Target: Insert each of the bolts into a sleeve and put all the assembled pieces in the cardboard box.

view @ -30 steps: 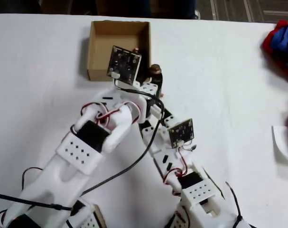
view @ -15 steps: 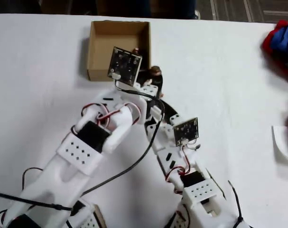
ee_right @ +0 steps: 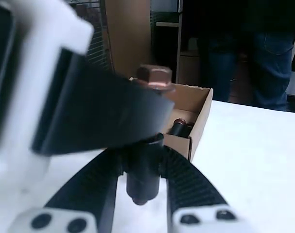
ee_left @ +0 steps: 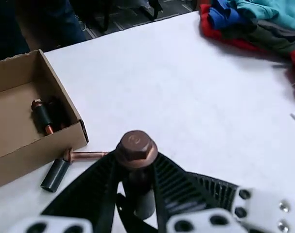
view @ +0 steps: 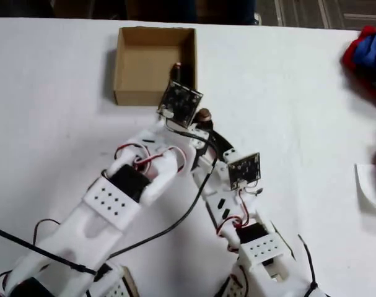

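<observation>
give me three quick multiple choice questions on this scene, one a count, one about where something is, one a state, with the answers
1. How many assembled pieces lie in the cardboard box? A none. B two. C three.
2. Where is the loose sleeve? A in the box. B in a gripper. C on the table outside the box, beside the loose bolt.
3. How is the held bolt? A seated in a dark sleeve, head up. B bare. C lying flat on the table.

Answers: 1 B, two bolt-in-sleeve pieces lie inside. 2 C, it lies by the box's outer wall. 3 A, the sleeve shows under the copper head, between the left gripper fingers.
</observation>
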